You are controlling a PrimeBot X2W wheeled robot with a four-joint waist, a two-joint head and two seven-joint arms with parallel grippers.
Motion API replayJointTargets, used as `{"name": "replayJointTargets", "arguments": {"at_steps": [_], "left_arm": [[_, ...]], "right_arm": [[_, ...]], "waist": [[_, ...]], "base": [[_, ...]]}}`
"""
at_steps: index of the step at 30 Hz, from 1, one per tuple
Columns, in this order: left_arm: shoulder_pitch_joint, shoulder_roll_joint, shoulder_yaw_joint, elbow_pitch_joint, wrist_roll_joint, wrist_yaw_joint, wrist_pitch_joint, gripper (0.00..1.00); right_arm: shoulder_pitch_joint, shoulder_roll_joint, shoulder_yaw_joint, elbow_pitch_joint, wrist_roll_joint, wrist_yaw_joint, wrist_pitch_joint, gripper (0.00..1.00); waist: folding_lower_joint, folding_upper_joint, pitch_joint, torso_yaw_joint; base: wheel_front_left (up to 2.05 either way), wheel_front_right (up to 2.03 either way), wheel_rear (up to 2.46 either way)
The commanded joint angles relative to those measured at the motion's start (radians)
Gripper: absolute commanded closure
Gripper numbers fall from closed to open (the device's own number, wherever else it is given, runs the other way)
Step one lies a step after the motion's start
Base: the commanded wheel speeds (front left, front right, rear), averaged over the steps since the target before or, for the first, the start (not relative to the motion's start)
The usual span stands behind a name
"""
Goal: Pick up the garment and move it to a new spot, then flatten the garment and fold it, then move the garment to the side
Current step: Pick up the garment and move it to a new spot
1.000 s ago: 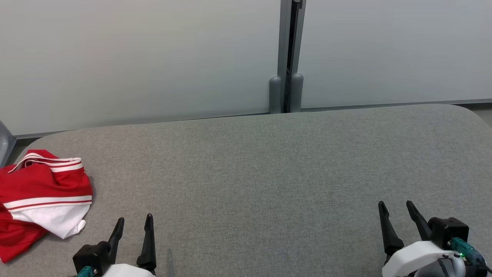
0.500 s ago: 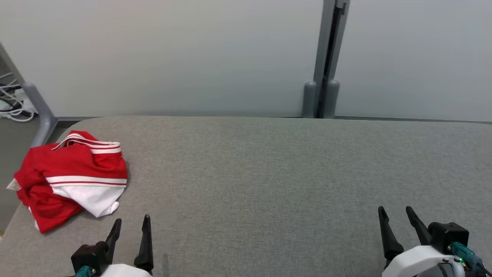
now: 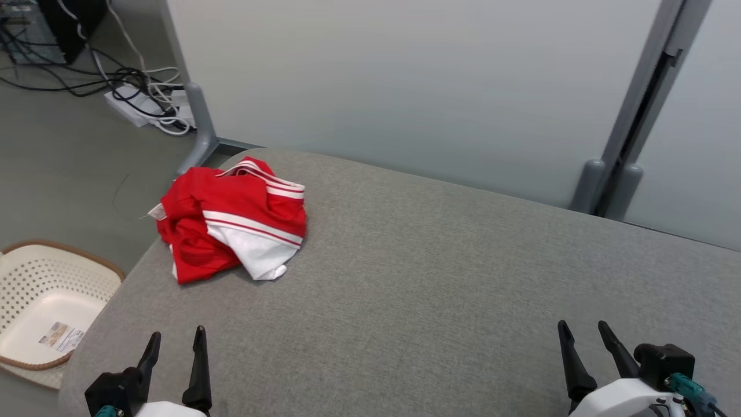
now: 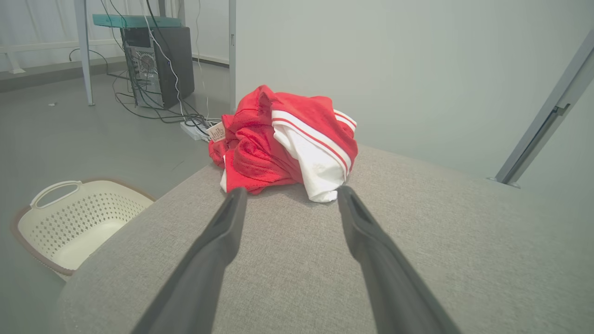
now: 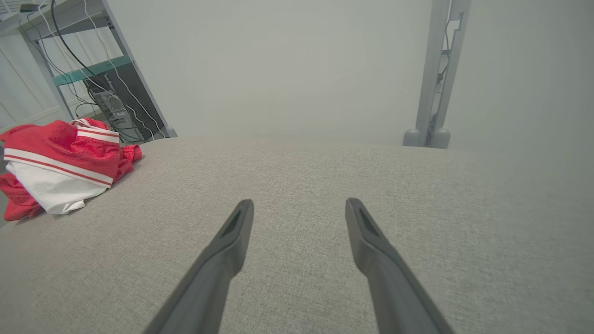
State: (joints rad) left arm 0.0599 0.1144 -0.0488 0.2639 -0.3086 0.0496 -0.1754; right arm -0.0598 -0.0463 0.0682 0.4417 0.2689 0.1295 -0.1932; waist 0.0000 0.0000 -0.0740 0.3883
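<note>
Red garment (image 3: 231, 217) with white stripes and a white panel, crumpled in a heap at the far left corner of the grey fabric table (image 3: 434, 278), close to the rounded edge – not flattened, not folded. Left gripper (image 3: 177, 332) low at near left, fingers spread and empty, pointing toward the heap but well apart from it. Right gripper (image 3: 581, 324) at near right, fingers likewise spread and empty, over bare table – far from the garment. On the floor off the table's left side: cream perforated basket (image 3: 63, 272) with brown rim, paper label inside. Tangle of cables (image 3: 139, 81) further back, beside the pale partition (image 3: 405, 87).
</note>
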Motion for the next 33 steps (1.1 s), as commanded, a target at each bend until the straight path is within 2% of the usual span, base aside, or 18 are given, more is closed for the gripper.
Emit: {"name": "replayJointTargets", "arguments": {"at_steps": [1,10,21,27,32,33], "left_arm": [[0.014,0.003,0.004,-0.009,-0.003,0.006,0.001,0.0],[0.06,0.011,0.044,-0.066,-0.027,0.039,-0.016,0.0],[0.073,0.014,0.051,-0.086,-0.039,0.059,-0.009,0.0],[0.0,0.022,0.018,-0.075,-0.034,0.045,0.046,0.0],[-0.224,0.033,-0.041,0.025,-0.036,0.007,0.187,0.0],[-0.224,0.033,-0.041,0.025,-0.036,0.007,0.187,0.0]], "right_arm": [[-0.002,-0.008,0.001,0.006,0.005,0.002,-0.007,0.0],[-0.073,-0.008,0.068,0.035,0.011,0.002,-0.008,0.0],[-0.117,-0.008,0.101,0.081,0.01,0.002,-0.022,0.0],[-0.106,-0.008,0.102,0.089,0.015,0.002,-0.025,0.0],[-0.085,-0.008,0.07,0.08,-0.025,0.002,-0.011,0.0],[-0.085,-0.008,0.07,0.08,-0.025,0.002,-0.011,0.0]], "waist": [[0.0,0.0,-0.009,0.067],[0.0,0.0,0.03,0.113],[0.0,0.0,0.038,0.118],[0.0,0.0,0.029,0.11],[0.0,0.0,0.039,0.112],[0.0,0.0,0.039,0.112]], "base": [[0.0,0.0,0.0],[0.0,0.0,0.0],[0.0,0.0,0.0],[0.0,0.0,0.0],[0.0,0.0,0.0],[0.0,0.0,0.0]]}}
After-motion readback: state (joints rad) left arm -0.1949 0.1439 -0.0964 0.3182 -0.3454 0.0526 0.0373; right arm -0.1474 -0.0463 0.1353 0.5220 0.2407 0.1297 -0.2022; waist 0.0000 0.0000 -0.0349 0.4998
